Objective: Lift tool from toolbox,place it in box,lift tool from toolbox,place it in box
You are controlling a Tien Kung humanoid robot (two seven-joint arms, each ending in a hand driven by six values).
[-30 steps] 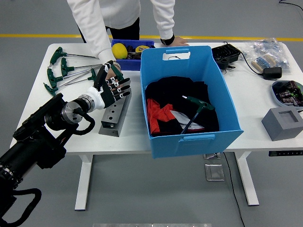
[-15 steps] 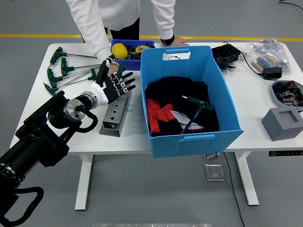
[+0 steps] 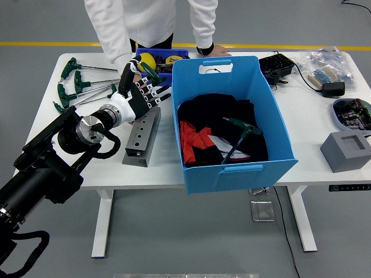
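My left hand (image 3: 144,92) hovers over the far end of the grey metal tool block (image 3: 141,138), fingers spread and holding a green-handled tool. Just behind its palm is a person's hand (image 3: 134,65). The big light blue box (image 3: 232,168) stands right of the block. Inside it, a green T-handle tool (image 3: 240,130) lies on black and red cloth. My right hand is out of view.
Several green T-handle wrenches (image 3: 74,86) lie at the table's far left. A yellow ball (image 3: 145,61) sits in the dark blue bin. At the right are a black case (image 3: 276,66), a grey foam block (image 3: 346,152) and a parts tray (image 3: 352,111).
My left hand has risen from the grey block and moved toward the far side, its fingers spreading. The green tool has risen with my left hand.
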